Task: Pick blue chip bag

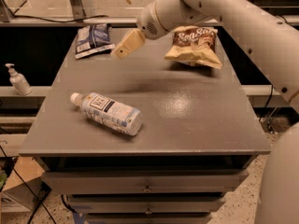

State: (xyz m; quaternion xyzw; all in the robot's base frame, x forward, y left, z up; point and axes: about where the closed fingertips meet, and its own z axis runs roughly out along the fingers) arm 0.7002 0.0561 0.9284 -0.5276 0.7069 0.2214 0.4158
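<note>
The blue chip bag (93,40) lies flat at the far left corner of the grey table (187,111). It is dark blue foil with white label patches. My gripper (122,48) hangs above the table just right of the bag, its tan fingers pointing down-left toward it, a short gap away and not touching it. The white arm reaches in from the upper right.
A larger tan-and-brown chip bag (194,45) lies at the far right of the table, under the arm. A clear plastic bottle (107,113) with a white-blue label lies on its side front left. A soap dispenser (17,80) stands on a ledge left of the table.
</note>
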